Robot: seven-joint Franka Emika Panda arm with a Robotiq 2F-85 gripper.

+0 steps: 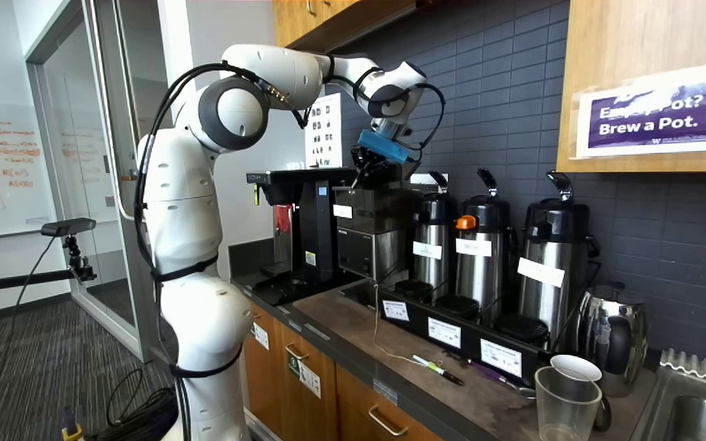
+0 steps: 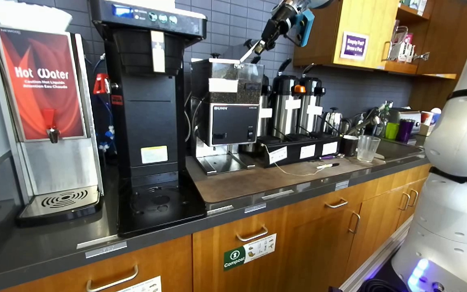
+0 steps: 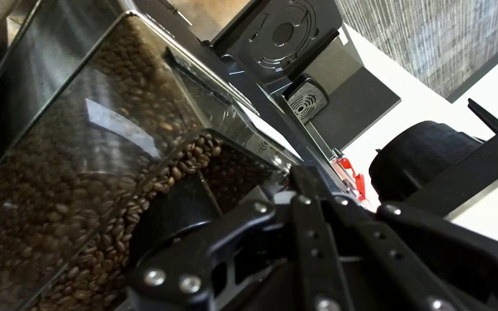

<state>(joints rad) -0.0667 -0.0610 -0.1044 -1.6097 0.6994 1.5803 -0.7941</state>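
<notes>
My gripper (image 1: 355,185) is at the top of the coffee grinder (image 2: 234,123), pointing down at a slant. In the wrist view its fingertips (image 3: 305,179) are close together and look shut. In an exterior view the fingertips (image 2: 260,47) touch the upper end of a thin pale strip (image 2: 249,53), which looks like the edge of a tilted hopper lid. I cannot tell whether it is pinched or leans on the fingers. The clear hopper (image 2: 226,96) holds brown coffee beans (image 3: 59,207). A black part (image 3: 175,211) sits among the beans.
A black coffee brewer (image 2: 152,121) stands beside the grinder, with a hot water dispenser (image 2: 43,93) beyond. Several airpots (image 1: 483,257) stand on the other side. A wall cabinet (image 2: 318,36) hangs near the arm. A clear cup (image 1: 564,404) and a marker (image 1: 436,369) are on the counter.
</notes>
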